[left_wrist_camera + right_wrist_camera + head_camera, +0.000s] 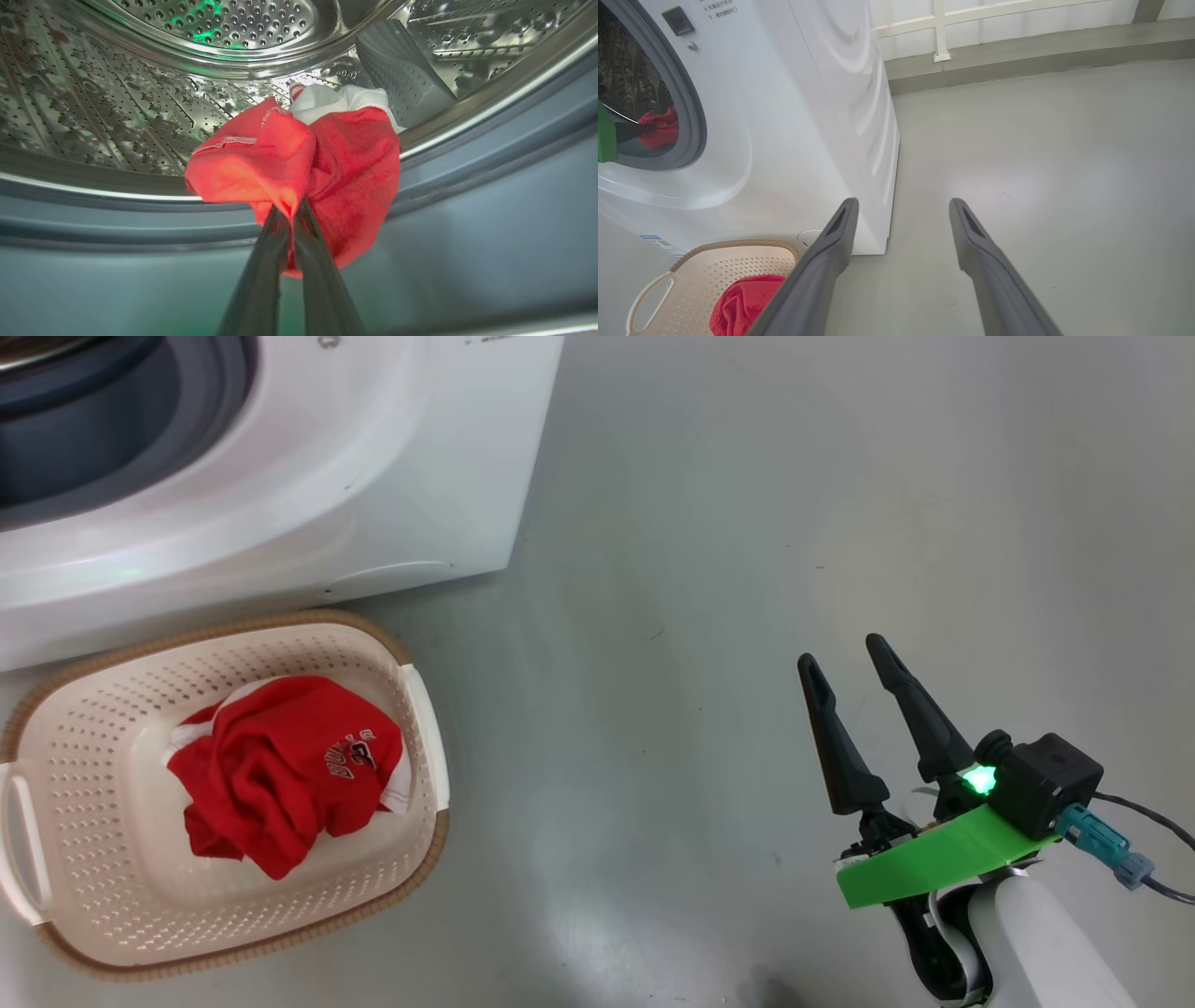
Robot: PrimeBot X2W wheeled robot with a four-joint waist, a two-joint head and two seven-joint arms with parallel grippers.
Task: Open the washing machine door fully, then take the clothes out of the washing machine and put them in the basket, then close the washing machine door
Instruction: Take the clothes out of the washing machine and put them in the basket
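My left gripper [290, 210] is shut on a red garment with white trim [322, 154] at the mouth of the steel drum [140, 102], just over the grey rubber ring [467, 186]. The same garment [658, 128] shows through the opening of the white washing machine [794, 116] in the right wrist view. A second red garment with a printed logo [289, 765] lies in the cream basket [121, 709] on the floor before the machine [373, 495]. My right gripper [845, 658] hovers open over the bare floor, well right of the basket. The door is out of view.
Grey floor [747, 523] spreads to the right of the machine. A low kerb and white railing [943, 32] run along the far side. The basket [691, 275] sits close against the machine's front lower corner.
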